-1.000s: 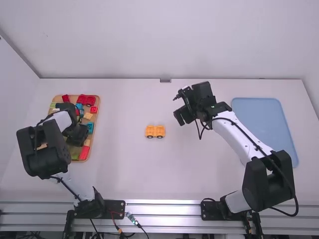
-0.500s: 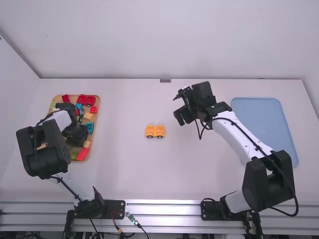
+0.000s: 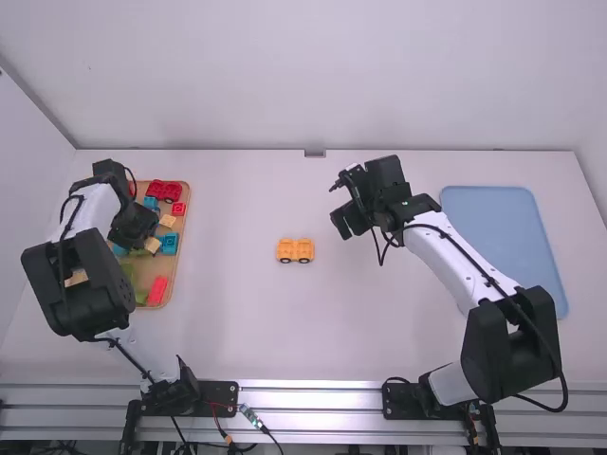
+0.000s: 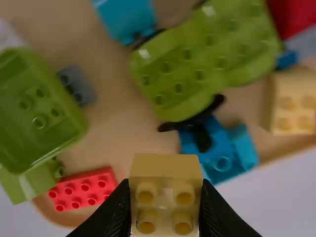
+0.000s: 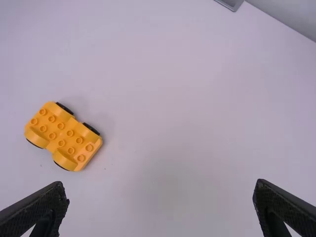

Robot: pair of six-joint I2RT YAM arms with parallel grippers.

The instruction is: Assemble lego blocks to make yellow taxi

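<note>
Left arm: since the earlier frame it has been moved farther from its base, above the wooden tray [image 3: 182,224]; by this, more of the tray's near part has been uncovered.
Left pincer [image 3: 140,235]: it is closed upon a tan two-by-two block [image 4: 166,168], which is pinched between both fingers, with its studs turned to the wrist camera.
Right pincer [image 3: 349,222]: it is held above the tabletop [image 3: 247,332], and in the right wrist view its fingers are seen spread wide; the same place has been kept since the earlier frames.
Yellow car base [image 3: 295,250]: it is placed upright on the white tabletop, between the two pincers and well apart from the wooden tray. In the right wrist view rows of studs are seen on its top, and black wheels at its sides. It has not been displaced.
Wooden tray: in its far part a red car base [image 3: 165,191] is seen, with a small red block [image 3: 178,209] near it. A blue block [image 3: 171,243] is lying by the right rim, and a red brick [image 3: 158,290] in the near part. In the left wrist view a green car base [image 4: 173,74] and a hollow green piece [image 4: 42,106] are also seen.
Blue tray [image 3: 507,237]: it is laid flat at the right side of the tabletop.
</note>
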